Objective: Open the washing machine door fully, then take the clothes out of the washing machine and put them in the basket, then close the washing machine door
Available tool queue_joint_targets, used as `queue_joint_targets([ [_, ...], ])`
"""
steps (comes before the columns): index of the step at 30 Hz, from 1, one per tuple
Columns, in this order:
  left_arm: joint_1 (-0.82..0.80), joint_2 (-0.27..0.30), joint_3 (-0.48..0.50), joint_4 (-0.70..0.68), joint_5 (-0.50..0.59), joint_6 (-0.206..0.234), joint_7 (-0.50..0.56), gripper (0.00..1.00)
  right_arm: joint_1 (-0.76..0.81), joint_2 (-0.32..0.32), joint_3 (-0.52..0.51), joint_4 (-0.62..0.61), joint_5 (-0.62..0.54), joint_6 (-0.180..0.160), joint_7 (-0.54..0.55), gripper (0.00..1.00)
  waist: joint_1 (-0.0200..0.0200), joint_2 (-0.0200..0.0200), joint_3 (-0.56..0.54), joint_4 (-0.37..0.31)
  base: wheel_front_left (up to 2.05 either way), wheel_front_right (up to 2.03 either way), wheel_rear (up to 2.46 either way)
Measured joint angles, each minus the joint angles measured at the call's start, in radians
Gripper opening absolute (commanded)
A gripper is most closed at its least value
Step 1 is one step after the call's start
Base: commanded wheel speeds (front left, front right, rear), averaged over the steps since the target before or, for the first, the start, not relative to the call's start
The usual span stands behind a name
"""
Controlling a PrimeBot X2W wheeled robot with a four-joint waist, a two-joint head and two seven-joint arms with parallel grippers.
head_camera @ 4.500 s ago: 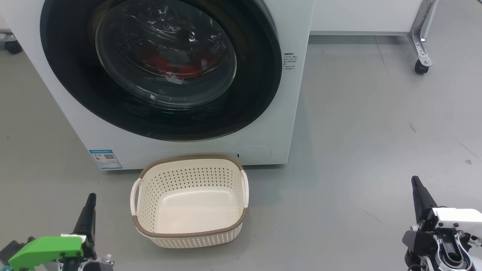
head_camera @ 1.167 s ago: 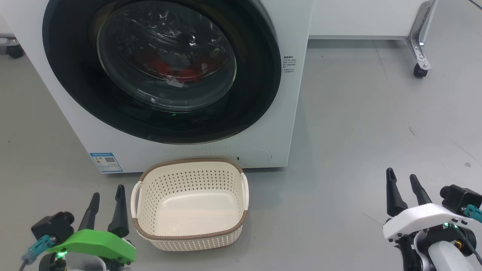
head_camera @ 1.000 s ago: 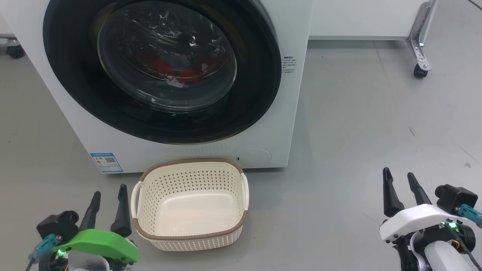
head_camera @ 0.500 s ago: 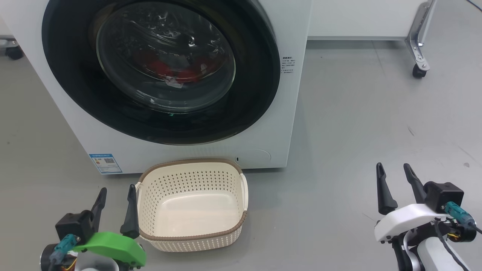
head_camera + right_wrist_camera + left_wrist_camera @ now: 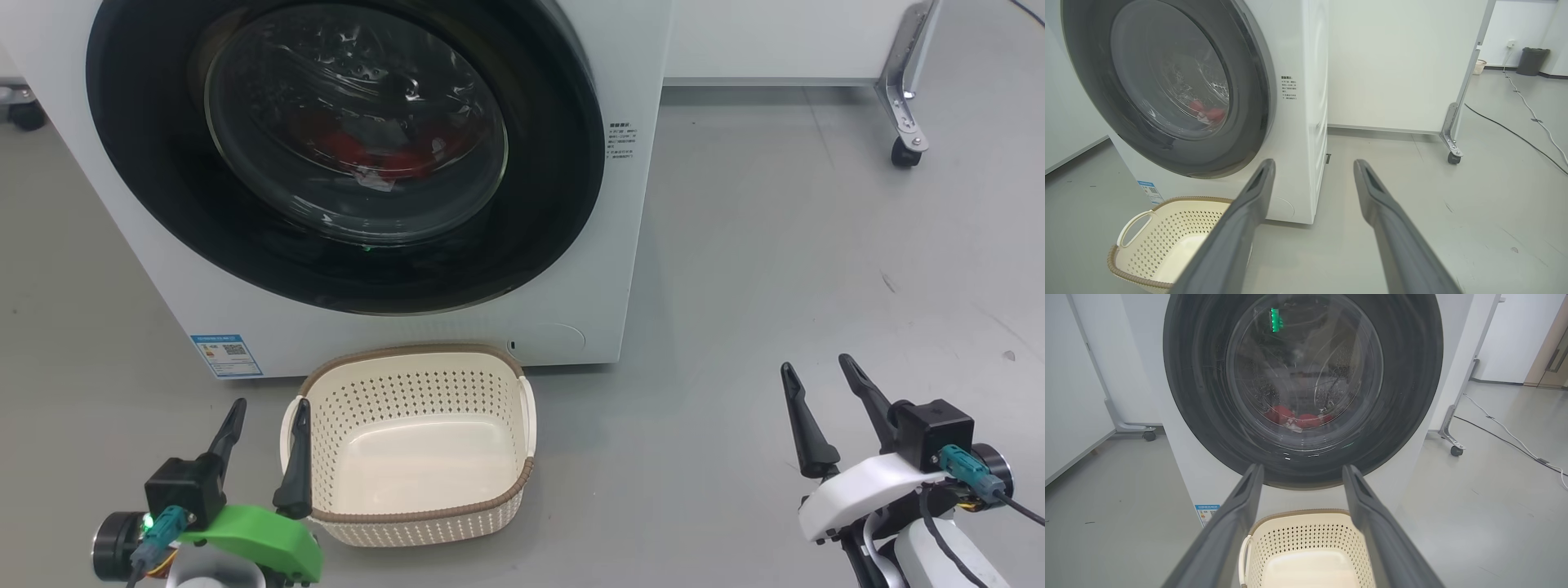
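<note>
We are at the first step. The door (image 5: 335, 155) sits shut against the machine (image 5: 588, 310), and the clothes (image 5: 359, 151) show red behind its glass, low in the drum. The basket (image 5: 408, 353) stands empty on the floor just in front of the machine, under the door's lower rim.

Both grippers are low and hold nothing. The left gripper (image 5: 271, 404) has its fingers apart beside the basket's left handle, and we cannot tell whether one finger touches it. The right gripper (image 5: 816, 363), fingers also apart, hangs over bare floor well to the right of the machine.

No handle shows. In the right wrist view the door's right edge has a dark lip standing off the white front, and we judge that the likeliest place to hook. The right gripper seems the better placed. We should come in from the side, slip one finger behind the lip, keep off the glass and pull along an arc rather than straight out. We cannot see which side is hinged, so the first tug should be gentle.

The door is wide and looks likely to swing over the basket, though the left gripper could nudge the basket as it rises. To the right the floor is open as far as a caster (image 5: 900, 153) and a cable (image 5: 1515, 130), both well away.
</note>
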Motion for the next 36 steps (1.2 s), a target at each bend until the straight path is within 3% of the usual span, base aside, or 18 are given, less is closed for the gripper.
queue_joint_targets([
  [22, -0.005, -0.001, 0.005, 0.024, -0.007, 0.004, 0.002, 1.00, 0.000, 0.018, -0.029, 0.016, 0.002, 0.003, 0.000, 1.00, 0.0000, 0.0000, 0.011, 0.000, 0.00, 0.00, 0.00],
  [23, -0.005, -0.001, 0.005, 0.024, -0.007, 0.004, 0.002, 1.00, 0.000, 0.019, -0.030, 0.017, 0.002, 0.003, 0.000, 0.46, 0.0000, 0.0000, 0.012, 0.000, 0.00, 0.00, 0.00],
  [24, -0.006, -0.001, 0.005, 0.024, -0.007, 0.004, 0.002, 1.00, 0.000, 0.020, -0.032, 0.019, 0.002, 0.004, 0.000, 0.00, 0.0000, 0.0000, 0.012, 0.001, 0.00, 0.00, 0.00],
  [36, -0.028, -0.002, 0.004, 0.017, -0.007, 0.009, 0.002, 1.00, -0.026, 0.029, -0.056, 0.022, 0.008, 0.014, 0.000, 0.00, 0.0000, 0.0000, 0.036, 0.004, 0.00, 0.00, 0.00],
])
